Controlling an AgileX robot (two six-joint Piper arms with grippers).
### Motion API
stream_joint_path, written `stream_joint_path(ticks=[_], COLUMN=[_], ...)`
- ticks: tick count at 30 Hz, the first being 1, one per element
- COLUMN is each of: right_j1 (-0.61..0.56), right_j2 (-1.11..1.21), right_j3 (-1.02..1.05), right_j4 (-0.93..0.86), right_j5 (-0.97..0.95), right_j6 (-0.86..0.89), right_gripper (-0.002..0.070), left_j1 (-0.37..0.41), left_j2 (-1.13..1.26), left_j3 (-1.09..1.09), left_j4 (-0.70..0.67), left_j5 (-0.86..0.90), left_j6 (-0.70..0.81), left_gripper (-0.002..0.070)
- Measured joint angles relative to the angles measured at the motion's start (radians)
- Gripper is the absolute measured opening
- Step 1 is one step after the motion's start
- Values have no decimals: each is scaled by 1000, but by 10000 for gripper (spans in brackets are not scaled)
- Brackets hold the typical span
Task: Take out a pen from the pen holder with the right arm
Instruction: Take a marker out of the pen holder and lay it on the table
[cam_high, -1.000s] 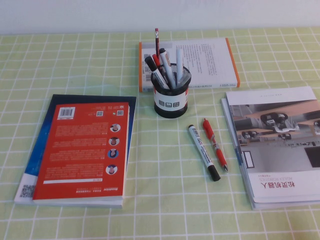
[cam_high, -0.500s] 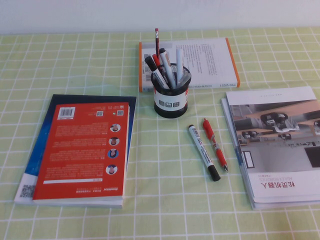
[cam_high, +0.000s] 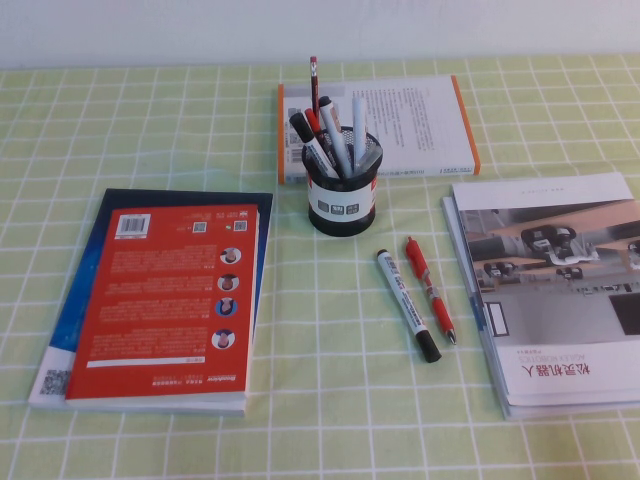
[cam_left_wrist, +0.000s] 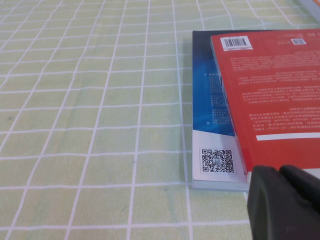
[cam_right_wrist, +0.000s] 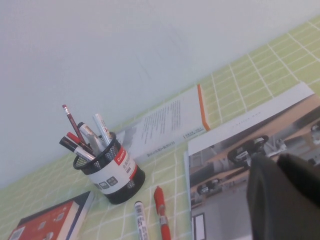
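Pen holder (cam_high: 342, 195), a black mesh cup, stands upright near the middle of the desk (cam_high: 330, 410), packed with pens (cam_high: 335, 145) and a red pencil (cam_high: 313, 75) that sticks up highest. We see the right claw (cam_right_wrist: 279, 162) only from its own wrist camera. Its dark fingers are pressed together on nothing, and it hangs above the stack of magazines (cam_high: 555, 290) on the robot's right, well apart from the holder. Between holder and magazines a black marker (cam_high: 408, 305) and a red pen (cam_high: 430, 290) lie side by side.

A pale green cloth (cam_high: 120, 130) with a white grid covers the desk, and a plain pale wall (cam_high: 300, 30) rises behind it. A white book (cam_high: 410, 125) with orange edges lies flat just behind the holder. At the robot's left a red book (cam_high: 170, 300) rests on a blue book (cam_left_wrist: 207, 100).

The left claw (cam_left_wrist: 281, 175), likewise closed and empty, hovers by the near corner of those two books. We find the right wrist angled forward, facing holder and wall, while the left wrist looks down at the cloth.
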Motion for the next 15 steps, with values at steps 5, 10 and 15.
stream_joint_path(ticks=[5,10,15], right_j1=[0,0,0], right_j2=[0,134,385], right_j3=[-5,-124,-256], right_j4=[4,-20,-77], right_j5=[34,131,218], right_j6=[0,0,-57], right_gripper=[-13,-13,-13], left_j1=[0,0,0], left_j2=[0,0,0], left_j3=[0,0,0], left_j4=[0,0,0], left_j5=[0,0,0], left_j6=[0,0,0], left_gripper=[-5,-5,-5])
